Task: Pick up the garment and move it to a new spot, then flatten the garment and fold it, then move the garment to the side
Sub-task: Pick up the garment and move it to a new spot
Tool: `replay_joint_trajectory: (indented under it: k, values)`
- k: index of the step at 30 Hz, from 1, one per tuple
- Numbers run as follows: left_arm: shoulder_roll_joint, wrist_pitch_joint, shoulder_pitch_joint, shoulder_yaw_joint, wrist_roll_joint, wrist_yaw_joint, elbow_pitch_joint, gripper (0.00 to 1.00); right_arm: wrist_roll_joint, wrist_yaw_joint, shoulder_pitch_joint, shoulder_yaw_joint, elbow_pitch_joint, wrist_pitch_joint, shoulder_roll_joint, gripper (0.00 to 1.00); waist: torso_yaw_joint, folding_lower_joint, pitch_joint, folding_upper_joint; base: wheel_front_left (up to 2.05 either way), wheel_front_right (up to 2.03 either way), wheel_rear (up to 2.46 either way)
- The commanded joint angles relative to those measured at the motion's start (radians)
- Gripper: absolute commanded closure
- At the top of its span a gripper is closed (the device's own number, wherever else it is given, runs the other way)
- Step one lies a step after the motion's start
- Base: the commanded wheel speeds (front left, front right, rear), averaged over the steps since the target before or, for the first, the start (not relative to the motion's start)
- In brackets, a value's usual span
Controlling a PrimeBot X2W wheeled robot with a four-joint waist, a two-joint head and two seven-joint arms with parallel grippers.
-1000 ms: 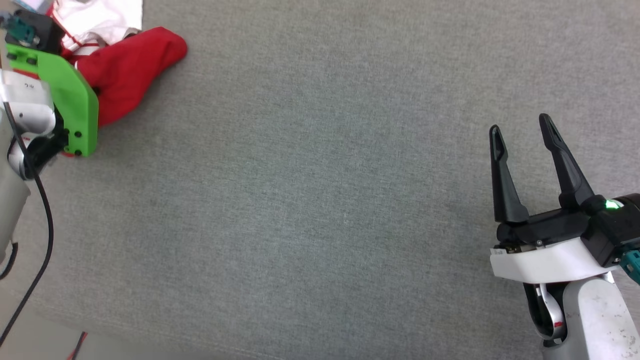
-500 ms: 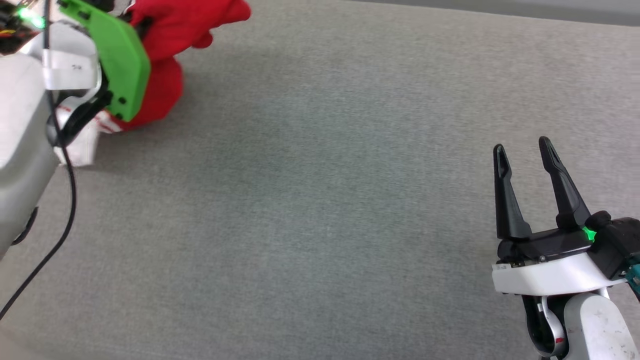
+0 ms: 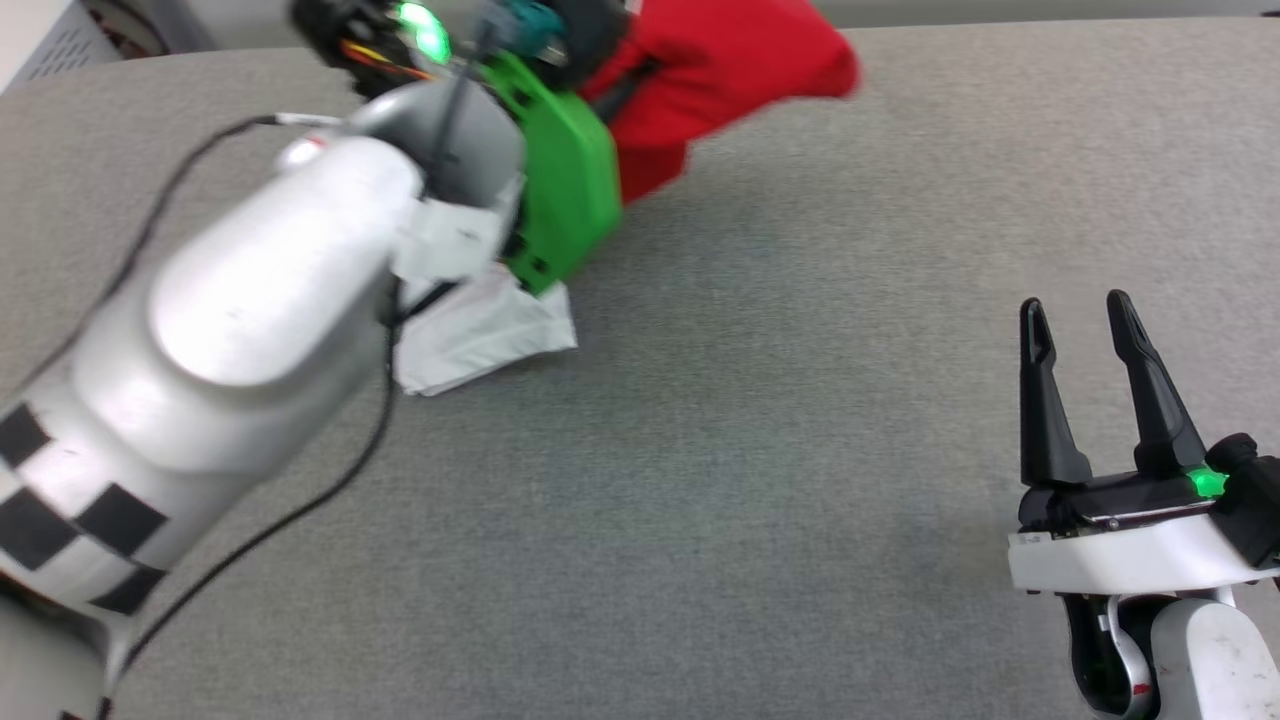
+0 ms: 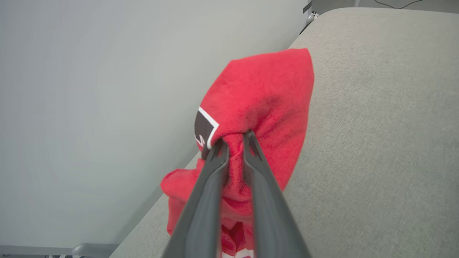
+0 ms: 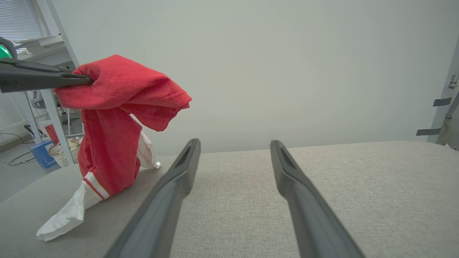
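1. Left wrist view: the left pincer [image 4: 233, 138], two slim dark fingers nearly pressed together, pinches a bunched fold of the garment [image 4: 265, 93]. It is soft red jersey with a black, white-edged patch at 9 o'clock.
2. Head view: the pale left forearm [image 3: 270, 290] reaches toward 12 o'clock and holds the red cloth up. A white sleeve [image 3: 480, 335] trails on the grey woven worktop [image 3: 750, 420].
3. At 4 o'clock the right pincer [image 3: 1075, 302] stands spread, holding nothing.
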Motion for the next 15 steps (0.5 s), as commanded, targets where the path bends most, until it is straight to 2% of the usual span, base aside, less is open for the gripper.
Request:
replay_joint_trajectory:
  k: [1, 9, 15]
  values:
    - [-0.030, -0.017, -0.013, -0.021, 0.017, -0.002, -0.018, 1.00, 0.012, -0.001, 0.011, -0.009, 0.002, -0.005, -0.002, 0.00, -0.055, 0.0001, -0.001, 0.0033, 0.00, 0.00, 0.00]
    - [-0.177, -0.075, 0.027, -0.175, 0.026, -0.002, -0.032, 1.00, 0.025, -0.001, 0.011, -0.047, 0.000, -0.005, -0.002, 0.00, -0.072, 0.0001, 0.011, 0.0033, 0.00, 0.00, 0.00]
    - [-0.235, -0.029, 0.146, -0.236, 0.060, -0.002, -0.027, 1.00, 0.031, -0.001, -0.003, -0.089, -0.006, -0.005, -0.002, 0.00, -0.061, 0.0001, 0.032, 0.0033, 0.00, 0.00, 0.00]
